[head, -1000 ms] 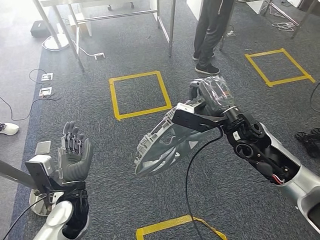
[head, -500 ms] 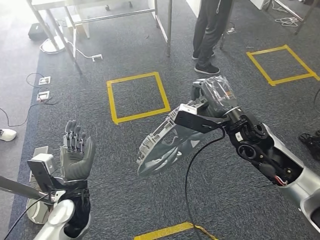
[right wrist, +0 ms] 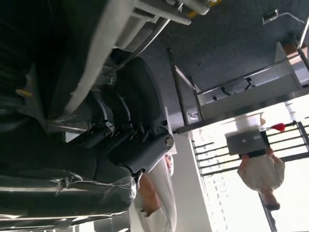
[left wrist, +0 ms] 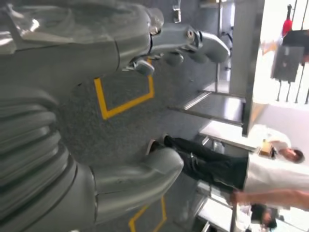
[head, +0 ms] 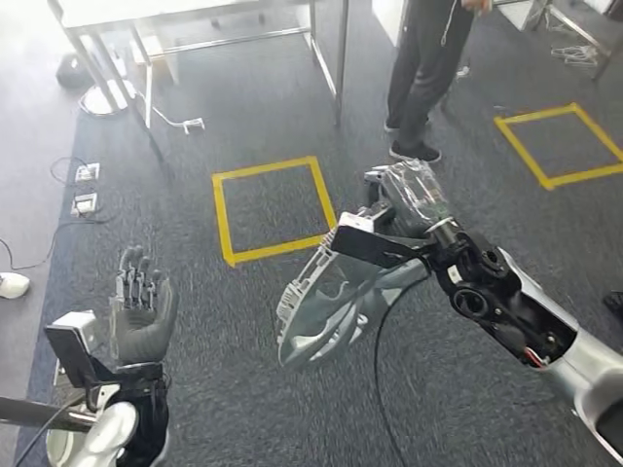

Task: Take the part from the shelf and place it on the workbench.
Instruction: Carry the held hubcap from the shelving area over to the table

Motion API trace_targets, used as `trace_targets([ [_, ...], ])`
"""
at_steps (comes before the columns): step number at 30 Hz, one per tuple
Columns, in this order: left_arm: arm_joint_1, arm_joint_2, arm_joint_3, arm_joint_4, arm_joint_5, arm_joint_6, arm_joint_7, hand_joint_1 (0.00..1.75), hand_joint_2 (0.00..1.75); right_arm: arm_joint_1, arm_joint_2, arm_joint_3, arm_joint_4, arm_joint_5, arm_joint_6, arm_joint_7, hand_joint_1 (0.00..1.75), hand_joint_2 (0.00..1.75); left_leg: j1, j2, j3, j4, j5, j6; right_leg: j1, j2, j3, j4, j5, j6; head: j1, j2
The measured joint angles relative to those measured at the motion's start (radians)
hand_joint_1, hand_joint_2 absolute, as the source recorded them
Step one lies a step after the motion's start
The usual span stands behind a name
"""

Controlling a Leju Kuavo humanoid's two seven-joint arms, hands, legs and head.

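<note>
The part [head: 331, 306] hangs from the right hand [head: 412, 199] (plastic-wrapped).

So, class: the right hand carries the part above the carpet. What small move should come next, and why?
Probably keep carrying it toward a workbench. The right hand grips the part over bare carpet, with nothing beneath to set it on; the left hand is empty.

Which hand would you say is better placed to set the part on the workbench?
The right hand: it already holds the part, while the left hand is open and empty.
</note>
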Motion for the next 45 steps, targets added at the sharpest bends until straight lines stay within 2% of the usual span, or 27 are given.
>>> trace_targets([
  [1, -0.004, 0.000, 0.000, -0.003, 0.000, 0.001, -0.001, 0.00, 1.75, 0.001, 0.000, -0.002, -0.001, 0.000, 0.000, 0.000, 1.75, 1.75, 0.003, -0.001, 0.040, -0.039, -0.031, -0.001, 0.000, -0.002, 0.005, 0.016, 0.012, 0.003, -0.003, 0.000],
  [3, -0.009, 0.000, 0.000, -0.007, -0.001, 0.003, -0.003, 0.00, 1.75, -0.001, 0.000, -0.005, -0.001, 0.000, -0.001, -0.002, 1.75, 1.75, 0.017, -0.007, 0.139, -0.132, -0.081, -0.011, 0.004, 0.002, -0.041, 0.132, 0.034, 0.000, 0.007, 0.000],
  [4, -0.004, 0.000, 0.000, -0.006, -0.001, 0.003, -0.004, 0.00, 1.75, 0.001, 0.000, -0.005, 0.001, 0.000, -0.001, -0.002, 1.75, 1.75, 0.024, -0.012, 0.193, -0.178, -0.099, -0.020, 0.006, 0.004, -0.084, 0.206, 0.026, -0.002, 0.014, 0.000],
  [6, 0.014, 0.001, 0.000, -0.002, 0.000, 0.004, -0.003, 0.00, 1.75, 0.014, 0.000, 0.002, 0.008, 0.000, 0.000, -0.001, 1.75, 1.75, 0.032, -0.022, 0.295, -0.250, -0.116, -0.028, 0.007, 0.007, -0.167, 0.301, -0.036, 0.001, 0.026, 0.000],
  [8, 0.025, 0.002, 0.000, 0.000, 0.001, 0.005, -0.002, 0.00, 1.75, 0.023, 0.000, 0.007, 0.014, 0.000, 0.003, -0.001, 1.75, 1.75, 0.040, -0.032, 0.395, -0.321, -0.135, -0.042, 0.002, 0.007, -0.248, 0.286, -0.092, 0.015, 0.030, 0.000],
  [9, 0.025, 0.002, 0.000, 0.000, 0.001, 0.005, -0.002, 0.00, 1.75, 0.023, 0.000, 0.007, 0.015, -0.001, 0.003, -0.001, 1.75, 1.75, 0.044, -0.037, 0.440, -0.350, -0.148, -0.049, -0.004, 0.006, -0.287, 0.243, -0.076, 0.025, 0.031, 0.000],
  [10, 0.026, 0.002, 0.000, 0.000, 0.001, 0.005, -0.002, 0.00, 1.75, 0.022, 0.000, 0.007, 0.017, -0.002, 0.003, -0.001, 1.75, 1.75, 0.048, -0.040, 0.478, -0.369, -0.165, -0.057, -0.012, 0.003, -0.320, 0.176, 0.001, 0.037, 0.033, 0.000],
  [12, 0.033, 0.004, -0.001, 0.002, 0.002, 0.005, -0.001, 0.00, 1.75, 0.028, 0.000, 0.012, 0.024, -0.004, 0.005, -0.002, 1.75, 1.75, 0.050, -0.047, 0.531, -0.366, -0.212, -0.075, -0.025, -0.016, -0.360, 0.049, 0.227, 0.044, 0.037, 0.000],
  [13, 0.035, 0.005, -0.002, 0.003, 0.003, 0.006, 0.000, 0.00, 1.75, 0.033, 0.000, 0.016, 0.027, -0.005, 0.006, -0.002, 1.75, 1.75, 0.049, -0.050, 0.543, -0.349, -0.235, -0.084, -0.026, -0.019, -0.366, 0.023, 0.303, 0.036, 0.032, 0.000],
  [14, 0.034, 0.005, -0.004, 0.003, 0.003, 0.006, -0.001, 0.00, 1.75, 0.037, 0.000, 0.018, 0.029, -0.005, 0.008, -0.002, 1.75, 1.75, 0.052, -0.051, 0.551, -0.327, -0.252, -0.088, -0.022, -0.023, -0.367, 0.032, 0.320, 0.024, 0.028, 0.000],
  [16, 0.019, 0.004, -0.006, -0.001, 0.002, 0.007, -0.001, 0.00, 1.75, 0.031, -0.002, 0.014, 0.025, -0.006, 0.009, -0.002, 1.75, 1.75, 0.061, -0.045, 0.533, -0.224, -0.244, -0.096, -0.016, -0.015, -0.337, 0.066, 0.270, 0.004, 0.019, 0.000],
  [17, 0.009, 0.003, -0.006, -0.003, 0.001, 0.006, -0.004, 0.00, 1.75, 0.020, -0.002, 0.010, 0.024, -0.006, 0.008, -0.003, 1.75, 1.75, 0.064, -0.035, 0.498, -0.130, -0.228, -0.101, -0.016, -0.018, -0.314, 0.067, 0.251, -0.001, 0.019, 0.000],
  [19, -0.001, 0.002, -0.006, -0.004, 0.000, 0.007, -0.004, 0.00, 1.75, -0.001, -0.003, 0.006, 0.021, -0.005, 0.003, -0.005, 1.75, 1.75, 0.066, -0.019, 0.368, 0.096, -0.217, -0.116, -0.019, -0.014, -0.266, 0.047, 0.227, -0.009, 0.010, 0.000],
  [21, 0.002, 0.003, -0.006, -0.004, 0.000, 0.007, -0.004, 0.00, 1.75, -0.007, -0.003, 0.005, 0.020, -0.005, 0.001, -0.005, 1.75, 1.75, 0.067, -0.011, 0.233, 0.223, -0.293, -0.117, -0.020, -0.011, -0.232, 0.034, 0.212, -0.011, 0.000, 0.000],
  [23, 0.004, 0.004, -0.006, -0.004, 0.001, 0.006, -0.004, 0.00, 1.75, -0.005, -0.002, 0.006, 0.019, -0.006, 0.002, -0.005, 1.75, 1.75, 0.065, -0.010, 0.135, 0.229, -0.374, -0.110, -0.020, -0.004, -0.204, 0.027, 0.196, -0.010, -0.004, 0.000],
  [24, 0.003, 0.004, -0.006, -0.004, 0.002, 0.006, -0.004, 0.00, 1.75, -0.005, -0.002, 0.006, 0.018, -0.007, 0.002, -0.005, 1.75, 1.75, 0.064, -0.009, 0.100, 0.197, -0.373, -0.106, -0.020, 0.000, -0.191, 0.026, 0.185, -0.009, -0.005, 0.000],
  [25, 0.003, 0.005, -0.006, -0.004, 0.002, 0.006, -0.004, 0.00, 1.75, -0.006, -0.002, 0.006, 0.017, -0.008, 0.002, -0.006, 1.75, 1.75, 0.063, -0.009, 0.076, 0.148, -0.331, -0.101, -0.020, 0.003, -0.180, 0.026, 0.176, -0.006, -0.007, 0.000],
  [26, 0.004, 0.005, -0.006, -0.004, 0.002, 0.006, -0.004, 0.00, 1.75, -0.007, -0.002, 0.007, 0.016, -0.008, 0.002, -0.006, 1.75, 1.75, 0.061, -0.008, 0.060, 0.086, -0.250, -0.094, -0.020, 0.005, -0.171, 0.026, 0.166, -0.002, -0.007, 0.000],
  [28, 0.008, 0.005, -0.006, -0.004, 0.003, 0.005, -0.004, 0.00, 1.75, -0.007, -0.002, 0.009, 0.016, -0.009, 0.002, -0.006, 1.75, 1.75, 0.054, -0.006, 0.037, -0.050, -0.055, -0.073, -0.014, 0.011, -0.158, 0.030, 0.143, 0.011, -0.012, 0.000],
  [29, 0.008, 0.005, -0.006, -0.004, 0.003, 0.006, -0.004, 0.00, 1.75, -0.007, -0.002, 0.010, 0.016, -0.009, 0.003, -0.006, 1.75, 1.75, 0.052, -0.005, 0.031, -0.090, 0.006, -0.068, -0.009, 0.015, -0.153, 0.034, 0.130, 0.018, -0.011, 0.000],
  [30, 0.008, 0.005, -0.007, -0.004, 0.003, 0.006, -0.004, 0.00, 1.75, -0.008, -0.002, 0.010, 0.016, -0.010, 0.003, -0.006, 1.75, 1.75, 0.051, -0.005, 0.029, -0.111, 0.024, -0.066, -0.004, 0.017, -0.150, 0.038, 0.112, 0.024, -0.009, 0.000],
  [33, -0.003, 0.001, -0.007, -0.006, 0.002, 0.006, -0.006, 0.00, 1.75, -0.027, -0.002, 0.004, 0.010, -0.011, 0.001, -0.006, 1.75, 1.75, 0.056, -0.011, 0.041, -0.093, -0.021, -0.069, -0.005, 0.012, -0.160, 0.099, 0.037, 0.033, 0.010, 0.000],
  [37, -0.004, -0.002, -0.007, -0.008, 0.001, 0.006, -0.005, 0.00, 1.75, -0.035, -0.002, 0.003, 0.007, -0.015, -0.001, -0.005, 1.75, 1.75, 0.035, -0.015, 0.050, -0.075, -0.048, -0.049, 0.009, 0.008, -0.325, 0.402, -0.088, 0.027, 0.036, 0.000],
  [39, -0.003, -0.003, -0.007, -0.008, 0.000, 0.007, -0.005, 0.00, 1.75, -0.034, -0.002, 0.004, 0.007, -0.015, -0.001, -0.005, 1.75, 1.75, 0.019, -0.019, 0.058, -0.063, -0.064, -0.040, 0.022, 0.008, -0.358, 0.411, -0.049, 0.011, 0.047, 0.000],
  [42, -0.003, -0.004, -0.007, -0.010, -0.001, 0.010, -0.005, 0.00, 1.75, -0.035, -0.002, 0.003, 0.007, -0.015, -0.002, -0.006, 1.75, 1.75, -0.002, -0.027, 0.083, -0.054, -0.089, -0.030, 0.048, 0.012, -0.302, 0.209, 0.104, -0.036, 0.049, 0.000],
  [44, -0.002, -0.004, -0.007, -0.011, -0.002, 0.012, -0.004, 0.00, 1.75, -0.036, -0.002, 0.004, 0.007, -0.015, -0.002, -0.006, 1.75, 1.75, -0.004, -0.031, 0.085, -0.050, -0.096, -0.026, 0.056, 0.014, -0.279, 0.140, 0.139, -0.053, 0.041, 0.000],
  [45, -0.002, -0.004, -0.007, -0.011, -0.002, 0.012, -0.004, 0.00, 1.75, -0.036, -0.002, 0.004, 0.007, -0.015, -0.002, -0.007, 1.75, 1.75, -0.005, -0.033, 0.082, -0.046, -0.098, -0.025, 0.057, 0.013, -0.274, 0.136, 0.137, -0.051, 0.039, 0.000],
])
